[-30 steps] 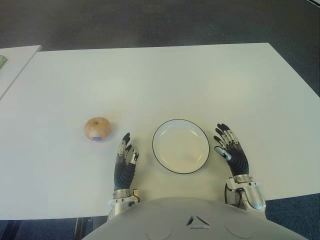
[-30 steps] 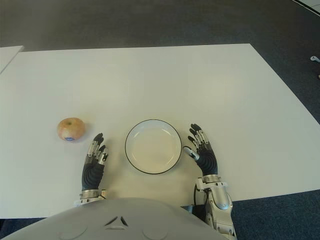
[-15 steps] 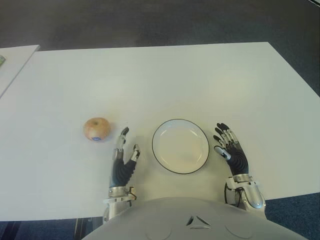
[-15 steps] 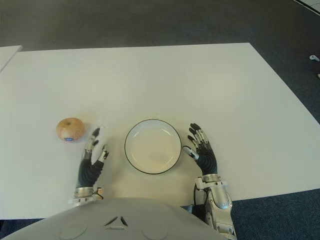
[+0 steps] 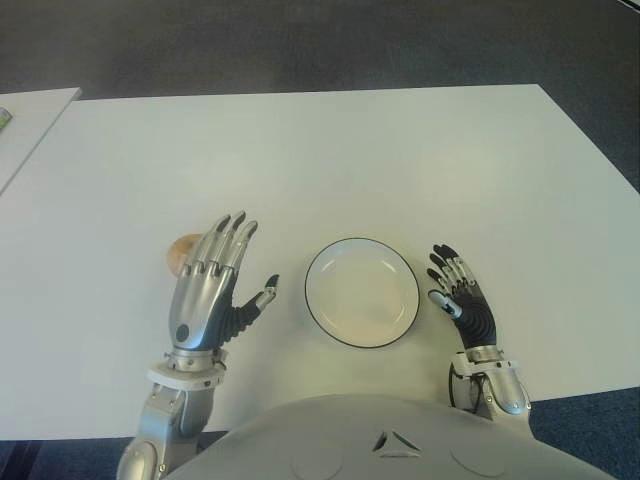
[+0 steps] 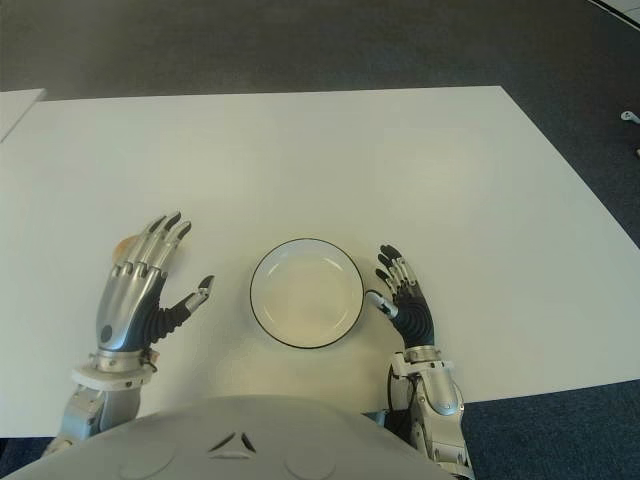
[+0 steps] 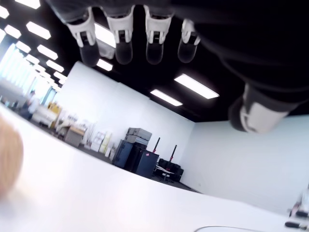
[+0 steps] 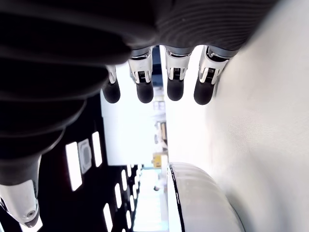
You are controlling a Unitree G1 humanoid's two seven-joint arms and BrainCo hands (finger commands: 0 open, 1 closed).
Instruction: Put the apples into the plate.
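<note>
A yellowish apple lies on the white table, left of the empty white plate with a dark rim. My left hand is lifted above the table, fingers spread and holding nothing, and it hides most of the apple. In the left wrist view the apple shows blurred at the edge, beyond the straight fingers. My right hand shows just right of the plate, fingers relaxed and empty; its wrist view shows the plate close by.
A second white table stands at the far left, with a gap between it and mine. Dark carpet lies beyond the far edge. The table's near edge runs just in front of my body.
My left hand has risen off the table and swung left and forward, so it now covers most of the apple. The apple, plate and right hand have not moved.
</note>
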